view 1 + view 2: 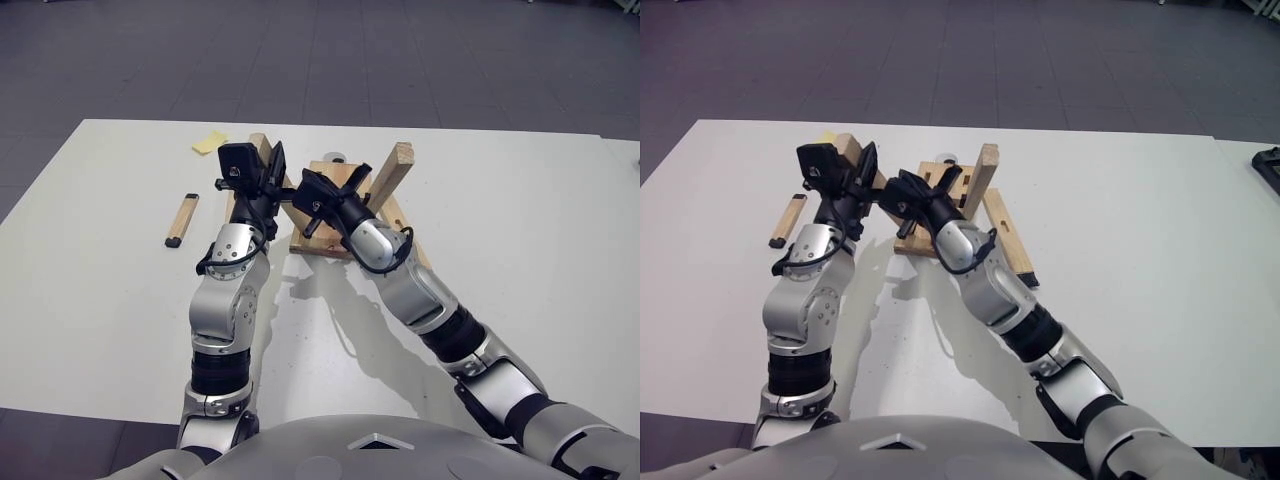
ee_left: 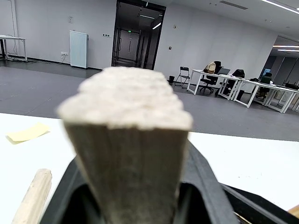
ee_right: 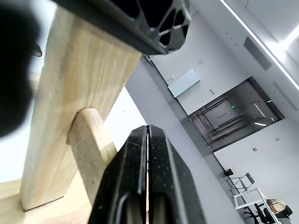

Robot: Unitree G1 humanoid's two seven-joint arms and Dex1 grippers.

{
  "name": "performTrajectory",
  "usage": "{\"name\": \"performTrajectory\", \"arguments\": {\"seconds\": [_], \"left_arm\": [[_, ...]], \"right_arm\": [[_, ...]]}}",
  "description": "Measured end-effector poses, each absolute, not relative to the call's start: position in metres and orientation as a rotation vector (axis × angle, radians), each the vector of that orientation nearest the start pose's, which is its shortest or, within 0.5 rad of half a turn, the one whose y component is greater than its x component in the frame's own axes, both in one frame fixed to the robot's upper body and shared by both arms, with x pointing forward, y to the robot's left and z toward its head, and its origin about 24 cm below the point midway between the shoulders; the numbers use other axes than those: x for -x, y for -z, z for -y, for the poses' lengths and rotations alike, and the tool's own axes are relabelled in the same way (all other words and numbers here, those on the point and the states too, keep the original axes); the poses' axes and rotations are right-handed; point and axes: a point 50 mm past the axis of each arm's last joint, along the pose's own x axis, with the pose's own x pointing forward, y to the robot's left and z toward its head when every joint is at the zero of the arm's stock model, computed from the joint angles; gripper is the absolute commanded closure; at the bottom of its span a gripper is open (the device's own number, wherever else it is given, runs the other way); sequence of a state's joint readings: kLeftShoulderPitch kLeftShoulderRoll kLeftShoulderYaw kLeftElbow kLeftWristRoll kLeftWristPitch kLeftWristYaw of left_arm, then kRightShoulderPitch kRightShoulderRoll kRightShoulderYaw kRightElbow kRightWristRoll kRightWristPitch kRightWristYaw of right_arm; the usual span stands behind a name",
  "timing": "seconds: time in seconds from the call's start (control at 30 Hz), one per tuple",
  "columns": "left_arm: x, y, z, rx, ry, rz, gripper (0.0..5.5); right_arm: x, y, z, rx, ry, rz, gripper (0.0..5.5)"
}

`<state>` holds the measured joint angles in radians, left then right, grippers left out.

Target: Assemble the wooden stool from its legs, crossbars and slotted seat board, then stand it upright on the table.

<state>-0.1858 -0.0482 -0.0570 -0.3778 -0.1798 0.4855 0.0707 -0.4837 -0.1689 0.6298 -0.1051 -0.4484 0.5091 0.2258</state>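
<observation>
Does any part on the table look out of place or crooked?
Yes. A short dark-tipped wooden bar lies alone on the white table, apart from the other parts. The pale wooden leg standing at the slotted seat board leans sideways.

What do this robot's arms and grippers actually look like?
The left arm and right arm are rounded silver-grey shells joined by ribbed black joints, with a thin black cable looping at each wrist. The left gripper and right gripper are matte black.
</observation>
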Motion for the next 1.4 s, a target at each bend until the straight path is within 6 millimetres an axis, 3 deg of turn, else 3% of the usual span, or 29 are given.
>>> {"name": "performTrajectory", "arguments": {"seconds": [0.27, 0.4, 0.6, 0.7, 0.77, 0.83, 0.97, 1.1, 1.23, 1.37, 1.4], "left_arm": [[-0.269, -0.130, -0.110, 0.196, 0.130, 0.050, 4.48], [-0.268, -0.132, -0.108, 0.202, 0.134, 0.053, 4.48], [-0.268, -0.133, -0.106, 0.201, 0.141, 0.060, 4.48], [-0.268, -0.133, -0.106, 0.201, 0.142, 0.060, 4.48], [-0.268, -0.133, -0.107, 0.201, 0.144, 0.059, 4.48], [-0.268, -0.131, -0.107, 0.201, 0.140, 0.051, 4.48], [-0.269, -0.130, -0.108, 0.199, 0.135, 0.047, 4.48], [-0.270, -0.131, -0.109, 0.197, 0.126, 0.047, 4.48], [-0.269, -0.133, -0.105, 0.201, 0.147, 0.056, 4.49], [-0.269, -0.134, -0.105, 0.199, 0.153, 0.058, 4.49], [-0.270, -0.134, -0.104, 0.199, 0.156, 0.058, 4.49]], "right_arm": [[-0.284, -0.118, 0.023, 0.868, -0.648, 0.112, 5.50], [-0.286, -0.119, 0.028, 0.877, -0.540, 0.201, 5.50], [-0.288, -0.143, 0.037, 0.886, -0.395, 0.359, 5.50], [-0.285, -0.137, 0.032, 0.886, -0.490, 0.305, 5.50], [-0.277, -0.115, 0.028, 0.907, -0.627, 0.182, 5.50], [-0.276, -0.113, 0.029, 0.934, -0.674, 0.141, 5.50], [-0.279, -0.117, 0.027, 0.983, -0.698, 0.137, 5.50], [-0.282, -0.119, 0.024, 0.941, -0.600, 0.202, 5.50], [-0.291, -0.148, 0.038, 0.828, -0.392, 0.364, 5.50], [-0.280, -0.213, 0.059, 0.593, -0.165, 0.683, 5.20], [-0.273, -0.245, 0.074, 0.524, -0.045, 0.816, 5.01]]}}
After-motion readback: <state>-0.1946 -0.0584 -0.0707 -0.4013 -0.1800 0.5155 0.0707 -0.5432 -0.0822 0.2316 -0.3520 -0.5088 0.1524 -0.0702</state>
